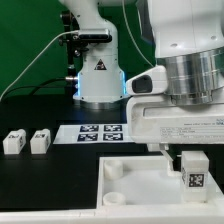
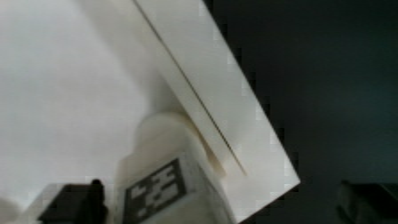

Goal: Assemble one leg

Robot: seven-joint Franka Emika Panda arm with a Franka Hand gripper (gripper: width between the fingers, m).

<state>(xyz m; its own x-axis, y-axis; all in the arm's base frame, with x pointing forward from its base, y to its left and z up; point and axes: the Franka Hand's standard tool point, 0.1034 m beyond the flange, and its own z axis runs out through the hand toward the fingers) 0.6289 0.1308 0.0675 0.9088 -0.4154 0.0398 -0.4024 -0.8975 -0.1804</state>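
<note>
Small white plastic block-shaped leg with a black-and-white tag stands upright on the large white square tray, lower right of the exterior frame. Fingers hang spread just above and beside it, pinching nothing. Two more white legs sit on the black counter, left.

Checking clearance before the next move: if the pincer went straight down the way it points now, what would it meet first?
Most likely the leg standing at the tray's corner, directly below the open pincer. Depth is unclear, so how close the fingertips already are cannot be told.
</note>
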